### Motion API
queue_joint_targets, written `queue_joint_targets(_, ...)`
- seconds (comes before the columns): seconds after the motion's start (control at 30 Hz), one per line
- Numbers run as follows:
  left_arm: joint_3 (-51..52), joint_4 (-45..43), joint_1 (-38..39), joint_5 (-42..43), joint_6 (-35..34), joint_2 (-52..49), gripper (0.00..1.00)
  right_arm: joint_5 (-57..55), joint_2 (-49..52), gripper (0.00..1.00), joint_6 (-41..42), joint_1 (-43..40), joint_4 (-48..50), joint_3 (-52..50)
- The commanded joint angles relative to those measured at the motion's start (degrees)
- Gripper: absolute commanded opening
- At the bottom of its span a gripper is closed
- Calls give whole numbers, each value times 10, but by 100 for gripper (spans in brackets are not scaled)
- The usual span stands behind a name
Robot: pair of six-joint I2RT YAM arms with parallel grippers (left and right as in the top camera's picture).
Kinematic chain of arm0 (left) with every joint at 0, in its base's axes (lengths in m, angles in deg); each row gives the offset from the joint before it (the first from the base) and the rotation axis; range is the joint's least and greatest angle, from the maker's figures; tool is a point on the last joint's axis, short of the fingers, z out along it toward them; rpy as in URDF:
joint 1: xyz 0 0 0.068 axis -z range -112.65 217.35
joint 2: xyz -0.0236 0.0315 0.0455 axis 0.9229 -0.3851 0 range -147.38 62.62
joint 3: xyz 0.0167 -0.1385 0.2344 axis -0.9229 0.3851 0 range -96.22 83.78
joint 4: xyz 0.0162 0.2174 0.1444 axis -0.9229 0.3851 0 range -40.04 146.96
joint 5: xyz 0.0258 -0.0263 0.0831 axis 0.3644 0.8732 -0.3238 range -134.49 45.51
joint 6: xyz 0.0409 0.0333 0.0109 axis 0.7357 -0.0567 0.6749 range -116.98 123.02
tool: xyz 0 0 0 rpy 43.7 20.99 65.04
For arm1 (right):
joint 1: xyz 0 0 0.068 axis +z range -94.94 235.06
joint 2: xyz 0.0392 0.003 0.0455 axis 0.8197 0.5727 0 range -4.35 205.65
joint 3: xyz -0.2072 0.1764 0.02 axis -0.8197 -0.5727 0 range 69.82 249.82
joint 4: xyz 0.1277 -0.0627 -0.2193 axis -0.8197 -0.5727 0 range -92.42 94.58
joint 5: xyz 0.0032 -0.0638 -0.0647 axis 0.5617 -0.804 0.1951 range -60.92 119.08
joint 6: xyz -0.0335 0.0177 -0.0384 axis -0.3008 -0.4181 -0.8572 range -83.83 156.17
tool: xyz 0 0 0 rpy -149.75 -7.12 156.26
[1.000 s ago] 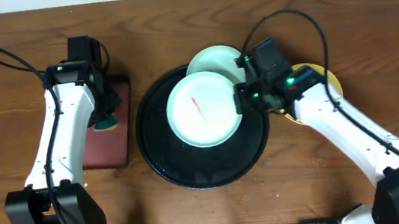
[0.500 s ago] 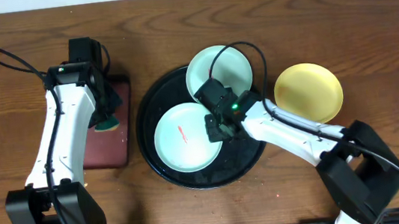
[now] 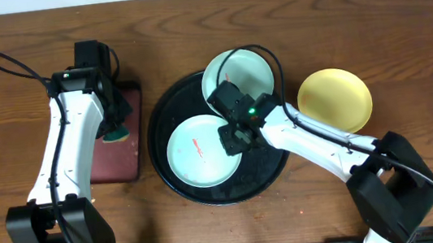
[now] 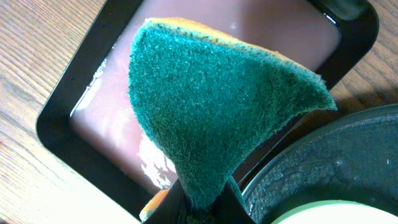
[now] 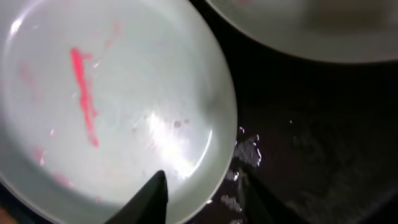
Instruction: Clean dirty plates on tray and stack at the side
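Smeared teal plate (image 3: pixel 195 152) is left at the tray (image 3: pixel 208 194)'s left, second teal plate (image 3: pixel 239 70) on its far rim, yellow plate (image 3: pixel 334 100) beside it; none stacked. The sponge (image 4: pixel 217 106) is clamped by left gripper (image 4: pixel 202 208); right gripper (image 5: pixel 202 186) is parted.

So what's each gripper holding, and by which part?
Left gripper: green sponge, by its bottom corner. Right gripper straddles the rim of the smeared teal plate, jaws apart, gripping nothing.

Three plates (image 3: pixel 203 147), two trays (image 3: pixel 232 188), likely one sponge (image 4: pixel 217 106).
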Motion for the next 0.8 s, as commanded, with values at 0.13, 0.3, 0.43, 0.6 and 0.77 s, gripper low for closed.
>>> queue_joint_targets(0.13,5,0,-1,19,5,2,7,68,-15,40,-34,-23,-26,39)
queue_joint_targets(0.3,5,0,-1,27,5,2,7,96,-15,40,-42,-46,-26,39)
queue_joint_targets(0.43,5,0,-1,40,8,2,7,110,-10,40,-51,-55,-25,38)
queue_joint_targets(0.6,5,0,-1,93,31,2,7,113,1,38,-54,-55,-24,38)
queue_joint_targets(0.77,5,2,3,103,43,2,8,148,27,35,-60,-55,-20,38)
